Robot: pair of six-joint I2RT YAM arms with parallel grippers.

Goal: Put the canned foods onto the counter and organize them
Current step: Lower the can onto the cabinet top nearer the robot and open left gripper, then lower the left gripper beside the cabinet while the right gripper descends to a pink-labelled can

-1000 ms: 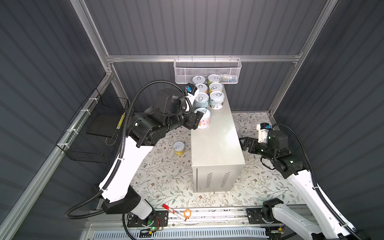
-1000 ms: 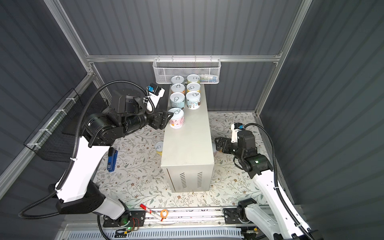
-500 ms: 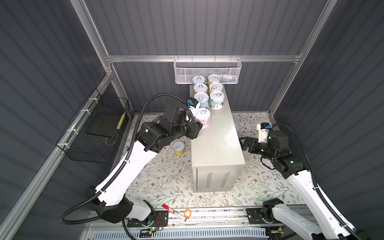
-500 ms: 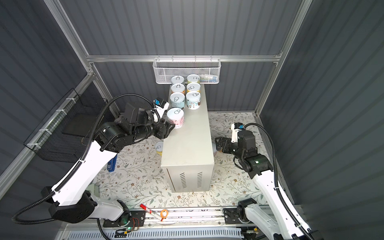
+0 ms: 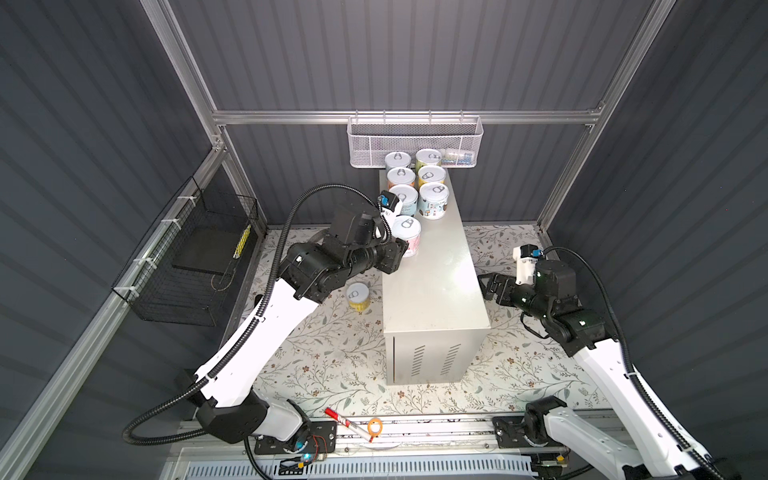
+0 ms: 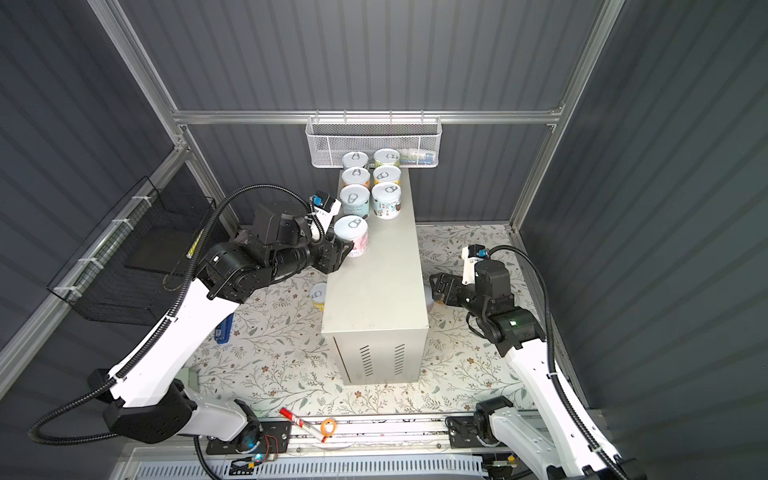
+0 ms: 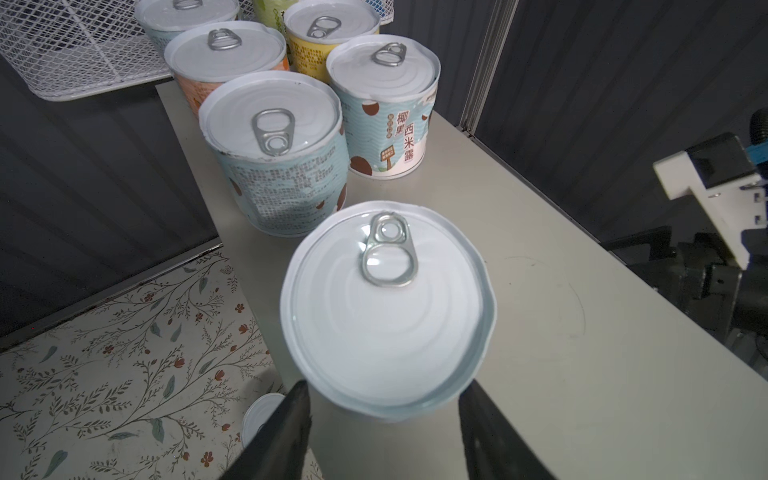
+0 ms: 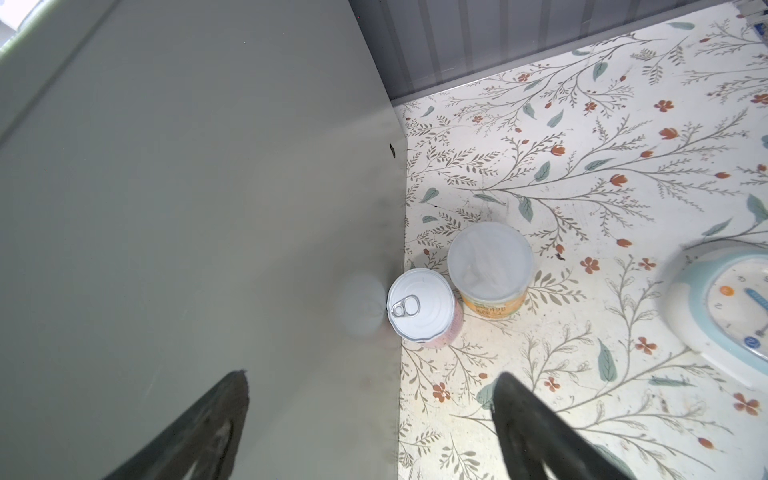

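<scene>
Grey-walled booth (image 5: 415, 62), floral floor (image 5: 332, 353); left gripper (image 7: 384, 388) closing at pink-labelled can (image 7: 386, 303), stored cans (image 7: 274, 158) just beyond its fingertips (image 7: 291, 411) on the counter (image 7: 519, 249); likely placing, so next set it squarely; right gripper (image 8: 370, 376), fingers (image 8: 532, 415) apart, floor can (image 8: 419, 303) ahead of them.

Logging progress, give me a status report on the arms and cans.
Left gripper closing at pink can at left edge of counter. Right gripper open, beside counter. Close behind, six cans; nothing between.

Stereo pair high overhead, looking down on the cream tabletop (image 5: 432, 286).
The left wrist camera views it from close up.
</scene>
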